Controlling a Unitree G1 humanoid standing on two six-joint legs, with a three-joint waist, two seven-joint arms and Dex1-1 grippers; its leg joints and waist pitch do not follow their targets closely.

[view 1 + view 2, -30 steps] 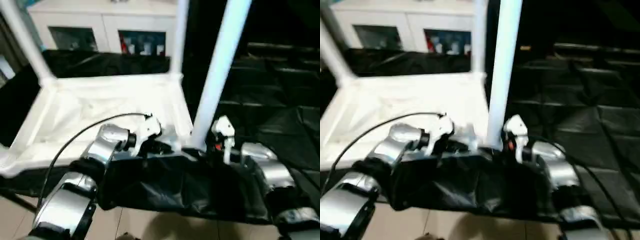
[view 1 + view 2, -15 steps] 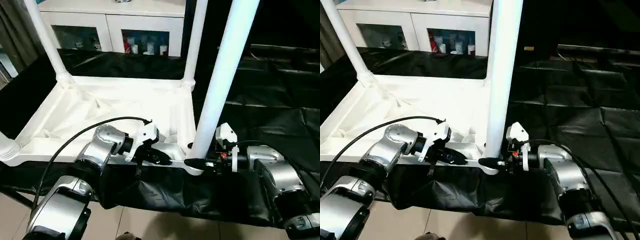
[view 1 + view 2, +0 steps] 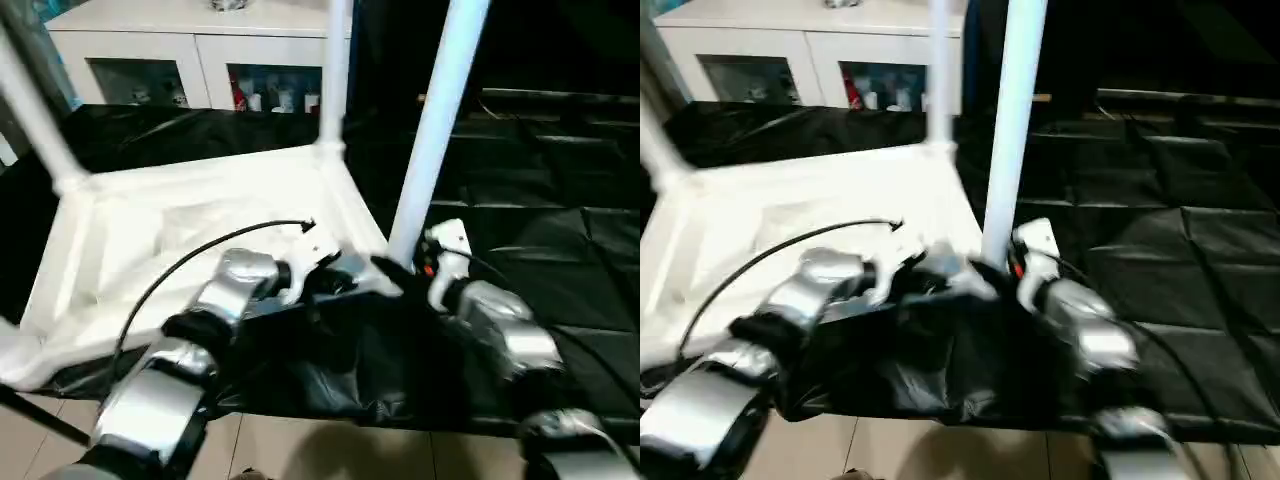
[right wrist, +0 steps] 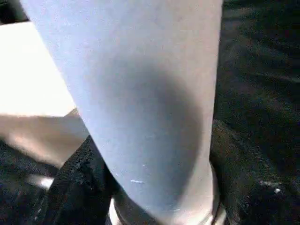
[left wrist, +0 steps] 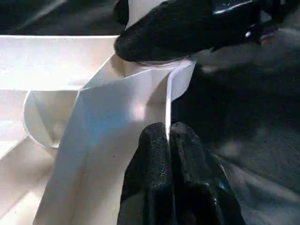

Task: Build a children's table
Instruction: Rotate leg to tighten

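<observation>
The children's table (image 3: 190,215) lies upside down on the black-draped bench (image 3: 540,200), its ribbed underside facing up and white legs rising from its corner sockets. At the far left one leg (image 3: 35,110) slants up out of the picture; another leg (image 3: 335,70) stands at the far corner. The left claw (image 5: 169,140) is pinched shut on the thin edge of the tabletop's rim beside the near corner socket, its two black fingers (image 5: 154,159) pressed together with the rim's edge between their tips. Just to its right the near leg (image 3: 430,130) stands upright in that socket (image 5: 154,75). The right claw (image 3: 395,270) sits at the foot of this leg with its fingers spread to either side; whether they press on the leg I cannot tell. One of its black fingers (image 5: 187,28) lies across the top of the socket.
</observation>
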